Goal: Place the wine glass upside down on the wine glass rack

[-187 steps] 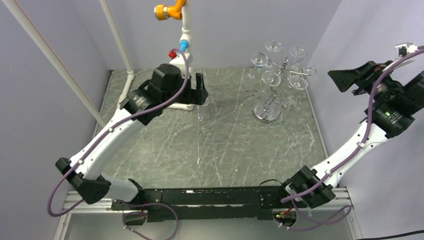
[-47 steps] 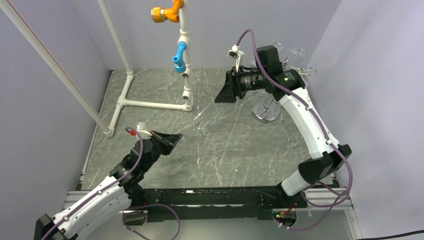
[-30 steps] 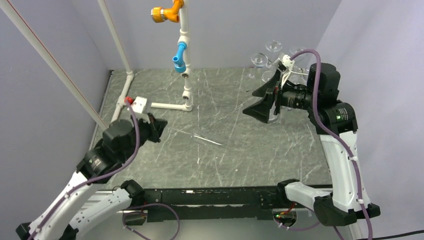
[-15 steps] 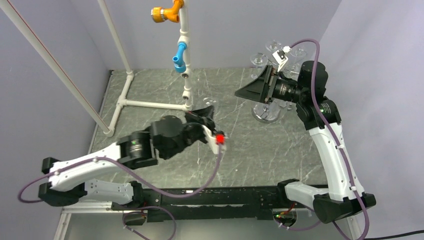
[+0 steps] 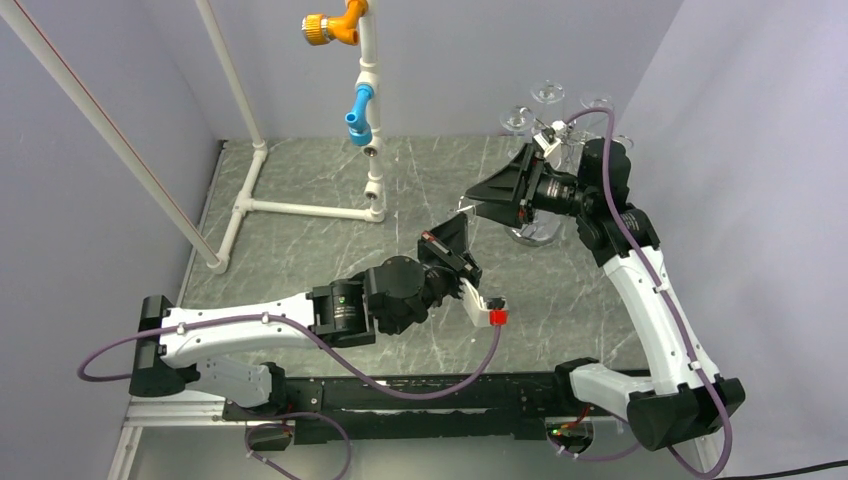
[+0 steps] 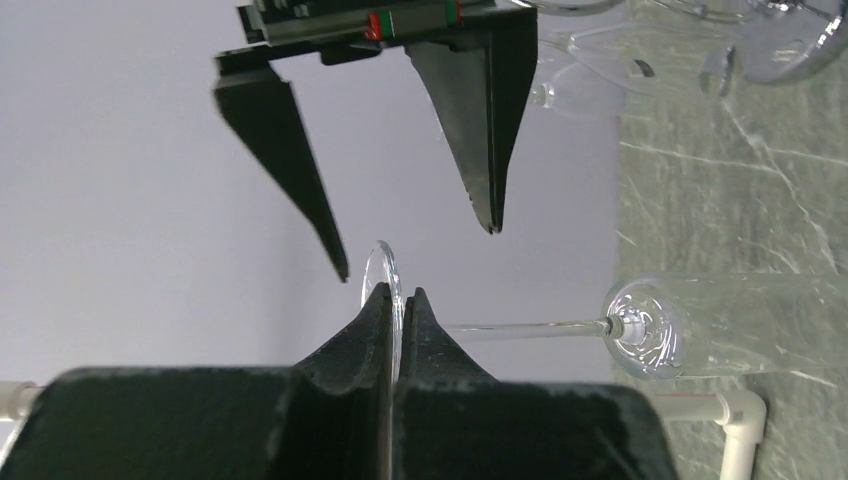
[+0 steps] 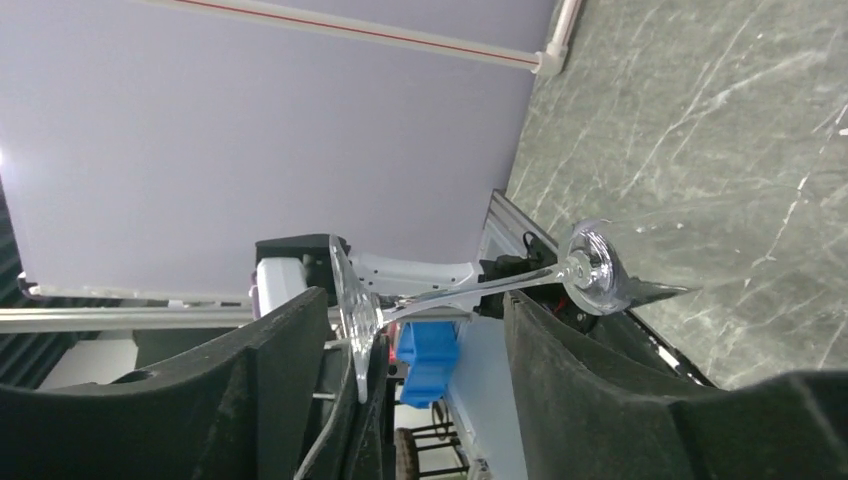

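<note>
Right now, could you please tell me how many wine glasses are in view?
4 at least: the held glass, foot pinched in the left end effector, plus three upside down on the wine glass rack: left glass, middle glass, right glass. The right arm may hide more.

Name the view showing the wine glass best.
Left wrist: the wine glass shows foot, stem and bowl, foot pinched in the left gripper. Right wrist shows it framed by the open right gripper; top view barely shows it.

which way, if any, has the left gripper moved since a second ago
Yes. The left gripper has swung right, away from the white pipe frame and towards the wine glass rack, holding the wine glass by its foot.
</note>
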